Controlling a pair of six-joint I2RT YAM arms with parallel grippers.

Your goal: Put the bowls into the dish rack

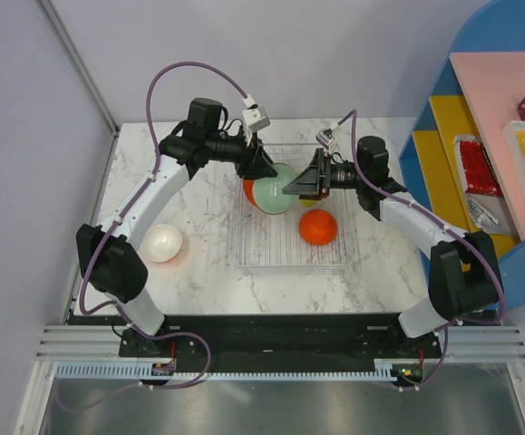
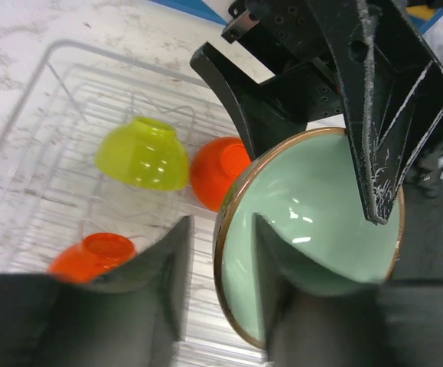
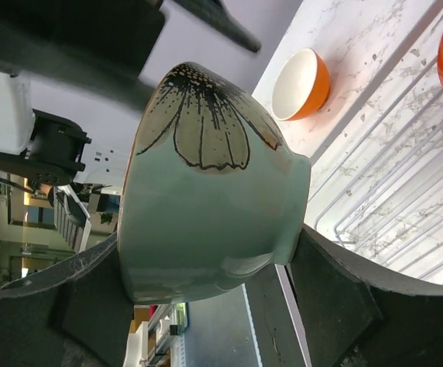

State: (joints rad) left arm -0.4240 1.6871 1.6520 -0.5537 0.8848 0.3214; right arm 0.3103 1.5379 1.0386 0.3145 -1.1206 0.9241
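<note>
Mint bowl (image 2: 320, 206): glazed ceramic look, glossy and smooth, sharp highlights inside; brownish rim; outer wall carries dark petal linework.
Lime-green bowl (image 2: 143, 155), red-orange bowl (image 1: 317, 227): glossy, smooth.
White bowl (image 1: 161, 243): glossy white inside, orange outside.
Dish rack (image 1: 262, 252): white coated wire, thin ribs.
Table (image 1: 199, 272): marble-patterned, smooth, faint sheen.
Left gripper (image 2: 223, 222), right gripper (image 3: 210, 235): matt black plastic; right one's fingers (image 2: 382, 122) scuffed with pale scratches.
Cables (image 1: 167, 77): smooth purple sheath.
</note>
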